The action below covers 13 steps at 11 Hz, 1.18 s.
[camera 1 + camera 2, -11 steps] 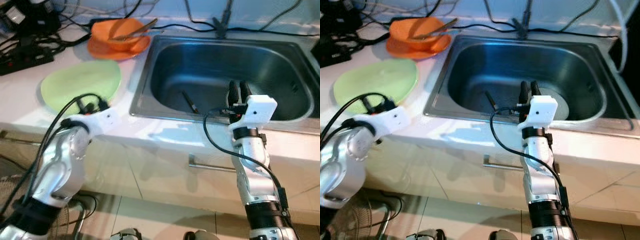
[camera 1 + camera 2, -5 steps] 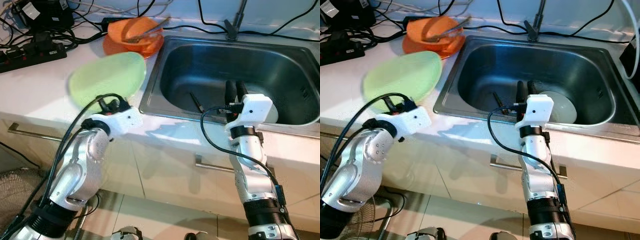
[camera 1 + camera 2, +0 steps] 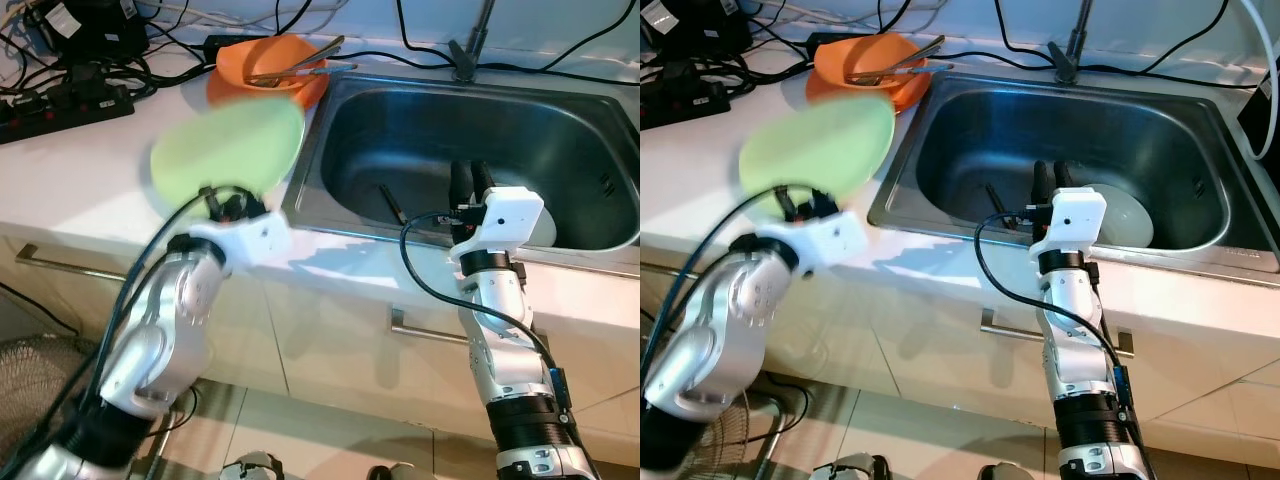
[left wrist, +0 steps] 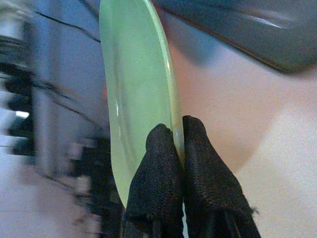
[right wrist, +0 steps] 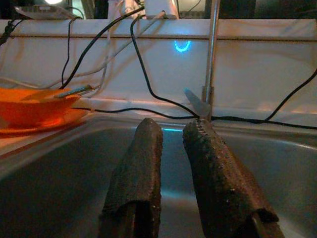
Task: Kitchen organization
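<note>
Gripping item: left gripper [image 4: 177, 136], black fingers [image 4: 159, 163] pinched on the near rim of a pale green plate [image 3: 228, 150], one finger on each face. Plate is raised off the white counter [image 3: 70, 170] and blurred in the head views; it sits above the counter in front of the orange dishes, left of the sink, its far edge close to the orange bowl [image 3: 262, 60].

Second tool: right gripper [image 3: 470, 185], reaching up over the front lip of the steel sink [image 3: 560, 130], fingers [image 5: 136, 168] a narrow gap apart and holding nothing. It points toward the back wall and the tap stem [image 5: 212, 54].

Sink contents: a dark slender utensil [image 3: 388, 204] on the basin floor, just left of the right gripper; a pale round dish [image 3: 1125, 215] on the floor behind and right of that gripper's white housing.

Counter, far left corner: orange bowl on an orange plate [image 3: 225, 92], with utensils [image 3: 300, 68] lying across the bowl, and a tangle of black cables with a power strip [image 3: 60, 100] further left.

Below the counter: cabinet fronts with bar handles [image 3: 425, 330].
</note>
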{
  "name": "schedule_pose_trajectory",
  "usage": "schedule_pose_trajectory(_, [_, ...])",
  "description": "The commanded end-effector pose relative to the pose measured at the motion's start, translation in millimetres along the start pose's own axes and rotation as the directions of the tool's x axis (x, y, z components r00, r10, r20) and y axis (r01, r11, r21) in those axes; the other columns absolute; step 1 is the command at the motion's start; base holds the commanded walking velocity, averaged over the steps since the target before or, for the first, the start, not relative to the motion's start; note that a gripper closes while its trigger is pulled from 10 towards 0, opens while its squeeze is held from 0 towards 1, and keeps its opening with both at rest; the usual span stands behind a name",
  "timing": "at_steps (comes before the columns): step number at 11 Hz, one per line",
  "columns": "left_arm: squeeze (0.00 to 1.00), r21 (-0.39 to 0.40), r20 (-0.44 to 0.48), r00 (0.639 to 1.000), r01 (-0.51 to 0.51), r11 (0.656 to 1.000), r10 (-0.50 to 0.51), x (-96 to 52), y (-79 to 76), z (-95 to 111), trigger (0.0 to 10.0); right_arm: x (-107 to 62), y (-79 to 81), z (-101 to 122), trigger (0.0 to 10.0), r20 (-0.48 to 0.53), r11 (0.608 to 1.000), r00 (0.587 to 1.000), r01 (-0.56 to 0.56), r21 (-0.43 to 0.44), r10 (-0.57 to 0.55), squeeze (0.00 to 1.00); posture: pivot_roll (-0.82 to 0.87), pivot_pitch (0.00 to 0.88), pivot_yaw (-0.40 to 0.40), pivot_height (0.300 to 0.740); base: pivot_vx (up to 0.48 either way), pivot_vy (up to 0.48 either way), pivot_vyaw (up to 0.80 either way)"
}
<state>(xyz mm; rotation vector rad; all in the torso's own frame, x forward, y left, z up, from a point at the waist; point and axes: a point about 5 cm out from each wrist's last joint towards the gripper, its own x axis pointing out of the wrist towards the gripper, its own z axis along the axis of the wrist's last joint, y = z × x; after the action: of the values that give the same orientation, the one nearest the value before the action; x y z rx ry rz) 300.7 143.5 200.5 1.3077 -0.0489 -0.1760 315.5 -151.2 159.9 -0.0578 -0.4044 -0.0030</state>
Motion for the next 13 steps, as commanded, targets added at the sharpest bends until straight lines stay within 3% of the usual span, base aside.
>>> schedule_pose_trajectory(1, [0.00,0.028,0.044,0.985,-0.167,0.986,0.166,0.7,27.5,7.9,10.0,3.8,3.1,0.2,10.0,-0.007,1.000,1.000,-0.023,-0.016,0.023,0.00,0.10,0.050,0.004,0.740,0.000,0.000,0.00])
schedule_pose_trajectory(3, [0.00,0.032,0.142,0.960,-0.247,0.969,0.240,2.1,40.3,22.9,10.0,12.0,2.3,3.7,10.0,-0.021,0.999,1.000,0.003,0.054,-0.002,0.00,0.10,0.050,0.004,0.740,0.000,0.000,0.00])
schedule_pose_trajectory(5, [0.00,0.030,0.244,0.948,-0.220,0.975,0.206,9.2,34.7,40.5,10.0,22.3,0.8,8.7,10.0,-0.048,0.986,0.998,0.036,0.164,-0.028,0.04,0.08,0.051,0.012,0.740,0.000,0.000,0.00])
schedule_pose_trajectory(6, [0.00,0.037,0.301,0.939,-0.187,0.982,0.168,14.8,26.1,49.9,10.0,31.8,2.3,18.4,10.0,-0.037,0.977,0.999,0.021,0.213,-0.013,1.00,0.06,0.045,0.022,0.740,0.000,0.000,0.00])
schedule_pose_trajectory(8, [0.00,0.046,0.356,0.926,-0.154,0.987,0.128,19.1,17.0,59.0,10.0,44.1,3.3,36.5,10.0,-0.023,0.918,1.000,0.004,0.397,0.006,1.00,0.04,0.037,0.030,0.740,0.000,0.000,0.00])
schedule_pose_trajectory(9, [0.00,0.051,0.376,0.920,-0.137,0.989,0.108,20.6,13.1,61.8,10.0,48.6,1.8,45.9,10.0,-0.012,0.867,1.000,0.003,0.499,0.004,1.00,0.04,0.032,0.034,0.740,0.000,0.000,0.00])
schedule_pose_trajectory(11, [0.00,0.048,0.392,0.915,-0.119,0.992,0.091,21.5,8.4,63.4,10.0,50.2,3.7,49.0,10.0,-0.032,0.787,0.999,0.000,0.617,0.026,1.00,0.03,0.030,0.036,0.740,0.000,0.000,0.00])
schedule_pose_trajectory(12, [0.00,0.051,0.403,0.911,-0.111,0.993,0.081,21.4,5.8,63.9,10.0,50.3,6.8,49.8,10.0,-0.060,0.725,0.997,0.002,0.689,0.053,1.00,0.03,0.029,0.036,0.740,0.000,0.000,0.00])
schedule_pose_trajectory(13, [0.00,0.067,0.418,0.906,-0.100,0.993,0.063,21.6,3.5,63.9,10.0,50.0,10.4,46.7,10.0,-0.103,0.692,0.991,0.016,0.722,0.085,0.00,0.03,0.027,0.037,0.740,0.000,0.000,0.00])
